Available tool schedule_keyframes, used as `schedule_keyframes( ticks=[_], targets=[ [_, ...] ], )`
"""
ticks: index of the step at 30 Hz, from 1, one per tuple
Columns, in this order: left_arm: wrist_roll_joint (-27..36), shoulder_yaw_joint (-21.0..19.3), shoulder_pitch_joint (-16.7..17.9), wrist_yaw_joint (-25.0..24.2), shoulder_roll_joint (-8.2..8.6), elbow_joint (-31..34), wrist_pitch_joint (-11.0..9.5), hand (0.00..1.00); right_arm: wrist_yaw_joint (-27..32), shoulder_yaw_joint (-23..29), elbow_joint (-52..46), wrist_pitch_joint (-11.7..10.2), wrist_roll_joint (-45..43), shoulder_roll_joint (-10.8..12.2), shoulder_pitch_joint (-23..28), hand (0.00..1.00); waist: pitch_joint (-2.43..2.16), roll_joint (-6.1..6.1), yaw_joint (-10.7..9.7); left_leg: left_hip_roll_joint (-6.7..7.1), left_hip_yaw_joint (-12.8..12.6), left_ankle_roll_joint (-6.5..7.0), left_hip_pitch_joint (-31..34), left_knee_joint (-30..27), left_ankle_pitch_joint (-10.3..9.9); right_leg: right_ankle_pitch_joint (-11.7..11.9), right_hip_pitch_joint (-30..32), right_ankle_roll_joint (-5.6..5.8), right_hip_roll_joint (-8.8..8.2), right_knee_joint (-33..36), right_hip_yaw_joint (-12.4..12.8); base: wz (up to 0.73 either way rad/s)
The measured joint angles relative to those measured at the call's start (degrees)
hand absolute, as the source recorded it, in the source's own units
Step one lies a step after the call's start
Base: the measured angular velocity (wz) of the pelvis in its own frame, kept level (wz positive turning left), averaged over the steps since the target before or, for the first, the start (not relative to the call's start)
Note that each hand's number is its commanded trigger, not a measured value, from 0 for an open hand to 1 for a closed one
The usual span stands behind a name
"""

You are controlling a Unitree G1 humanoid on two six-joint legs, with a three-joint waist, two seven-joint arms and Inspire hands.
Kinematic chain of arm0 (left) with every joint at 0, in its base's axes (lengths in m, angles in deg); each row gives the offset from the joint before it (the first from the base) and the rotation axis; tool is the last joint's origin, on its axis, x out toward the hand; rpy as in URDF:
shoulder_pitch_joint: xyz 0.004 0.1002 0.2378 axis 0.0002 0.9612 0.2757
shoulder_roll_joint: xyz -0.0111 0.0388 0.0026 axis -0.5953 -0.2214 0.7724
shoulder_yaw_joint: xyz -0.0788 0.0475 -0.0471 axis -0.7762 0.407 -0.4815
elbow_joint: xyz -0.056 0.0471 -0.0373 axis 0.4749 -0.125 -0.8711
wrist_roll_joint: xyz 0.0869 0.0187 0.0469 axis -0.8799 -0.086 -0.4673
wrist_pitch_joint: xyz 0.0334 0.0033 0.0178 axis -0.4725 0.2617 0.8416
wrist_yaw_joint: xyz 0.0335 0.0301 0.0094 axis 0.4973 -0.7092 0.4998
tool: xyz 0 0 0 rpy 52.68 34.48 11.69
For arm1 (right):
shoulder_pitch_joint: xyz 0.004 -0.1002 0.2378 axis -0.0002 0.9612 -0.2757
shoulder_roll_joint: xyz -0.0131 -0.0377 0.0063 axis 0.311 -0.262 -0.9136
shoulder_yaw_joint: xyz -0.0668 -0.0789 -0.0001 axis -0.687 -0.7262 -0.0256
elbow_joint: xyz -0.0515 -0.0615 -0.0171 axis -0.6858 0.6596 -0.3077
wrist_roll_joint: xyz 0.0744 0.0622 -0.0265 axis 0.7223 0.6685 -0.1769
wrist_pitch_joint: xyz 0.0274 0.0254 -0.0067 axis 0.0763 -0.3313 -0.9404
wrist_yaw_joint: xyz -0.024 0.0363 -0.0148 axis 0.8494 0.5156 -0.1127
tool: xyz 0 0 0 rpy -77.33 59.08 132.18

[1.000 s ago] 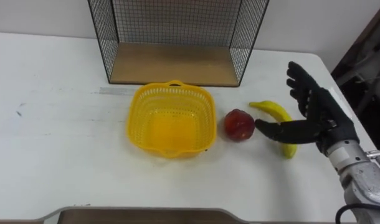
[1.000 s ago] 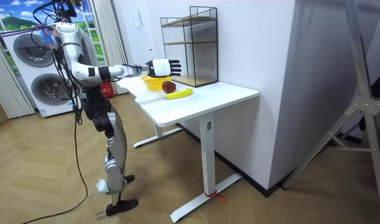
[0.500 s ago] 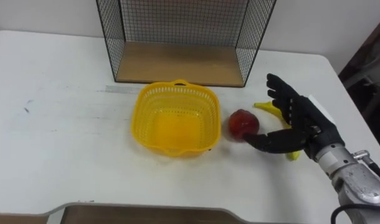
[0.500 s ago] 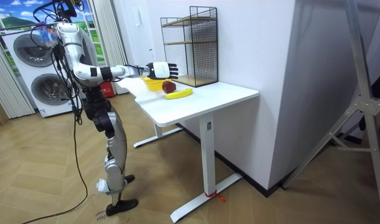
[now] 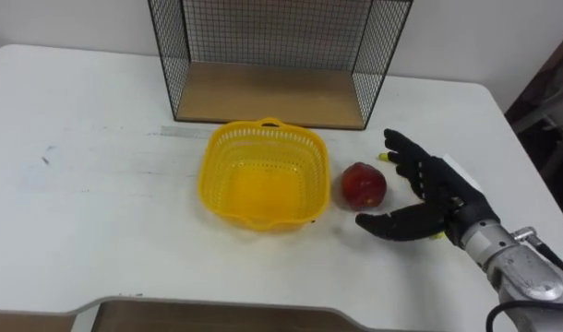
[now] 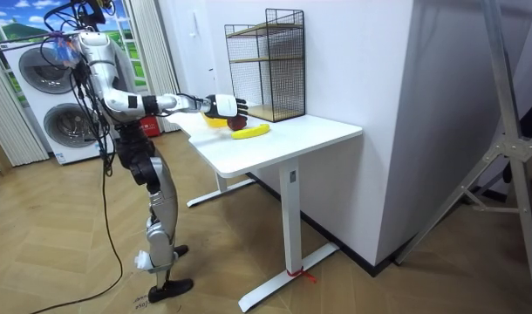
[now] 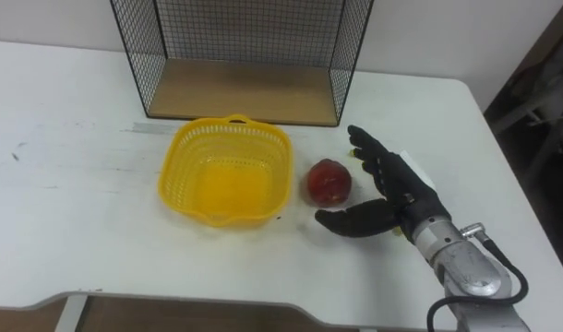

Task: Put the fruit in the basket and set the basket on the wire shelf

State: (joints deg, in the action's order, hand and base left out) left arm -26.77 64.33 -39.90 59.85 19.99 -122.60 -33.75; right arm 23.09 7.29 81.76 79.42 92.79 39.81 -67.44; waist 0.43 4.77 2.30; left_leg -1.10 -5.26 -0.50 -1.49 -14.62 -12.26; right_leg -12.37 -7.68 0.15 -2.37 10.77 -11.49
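The right robot hand is spread open and empty, just right of the red fruit on the bench, its thumb on the fruit's near side. The empty basket sits just left of the fruit.

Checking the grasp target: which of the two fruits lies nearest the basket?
The red apple, just right of the yellow basket; the banana lies farther right, largely hidden by the open right hand.
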Motion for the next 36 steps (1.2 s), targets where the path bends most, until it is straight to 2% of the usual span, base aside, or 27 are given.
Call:
schedule_keyframes(
  ticks=[8,17,22,27,30,33,36],
  targets=[
    [-0.1,0.1,-0.2,-1.8,0.00,0.0,0.1,0.00,0.2,0.2,5.9,0.0,0.3,0.0,-1.2,0.00,-0.05,0.39,0.7,0.06,0.7,0.00,-0.4,0.0,0.0,0.0,-0.4,-0.02,-0.02,-0.2,-0.3,0.02],
    [-0.1,0.6,-0.3,-3.6,-0.03,0.1,1.3,0.00,0.9,-0.1,8.7,0.0,0.1,0.0,-2.7,0.00,-0.18,0.74,1.5,0.16,0.8,0.03,0.3,-0.8,0.0,0.0,-0.3,-0.07,0.03,-1.1,-0.4,0.02],
    [-0.1,0.5,-0.3,-5.3,-0.01,1.3,2.1,0.00,1.0,-0.1,8.9,1.2,0.1,0.0,-3.4,0.00,-0.23,0.80,2.1,0.17,1.2,0.03,0.8,-0.8,0.0,0.0,0.1,-0.08,0.02,-1.0,-1.0,0.04],
    [-0.5,0.2,-0.3,-6.0,0.00,2.3,2.4,0.00,1.0,-0.1,9.0,1.4,0.1,0.0,-3.8,0.00,-0.17,0.89,3.1,0.19,1.5,0.03,0.6,-0.9,0.0,0.0,-0.2,-0.09,-0.01,-0.9,-1.1,0.01],
    [-0.7,-0.1,-0.3,-6.1,0.00,2.4,2.8,0.00,1.0,-0.1,8.9,2.3,0.1,0.0,-4.6,0.00,-0.14,0.88,3.3,0.18,1.7,0.03,0.6,-1.0,0.0,0.0,-0.3,-0.10,0.01,-0.8,-1.2,0.00],
    [-1.3,-0.6,-0.5,-6.0,0.00,2.4,3.3,0.00,1.0,-0.1,9.1,2.4,0.1,0.0,-4.6,0.00,0.10,0.77,3.9,0.18,2.0,0.02,0.8,-1.1,0.0,0.1,-0.1,-0.16,0.06,-0.7,-1.2,0.02],
    [-1.8,-0.6,-0.4,-6.0,0.03,2.4,3.3,0.00,1.0,-0.1,10.7,2.5,0.1,0.0,-5.2,0.00,0.10,0.78,4.3,0.20,2.0,0.02,0.8,-1.2,0.0,0.1,-0.1,-0.17,0.05,-0.8,-1.1,0.00]
  ],
)
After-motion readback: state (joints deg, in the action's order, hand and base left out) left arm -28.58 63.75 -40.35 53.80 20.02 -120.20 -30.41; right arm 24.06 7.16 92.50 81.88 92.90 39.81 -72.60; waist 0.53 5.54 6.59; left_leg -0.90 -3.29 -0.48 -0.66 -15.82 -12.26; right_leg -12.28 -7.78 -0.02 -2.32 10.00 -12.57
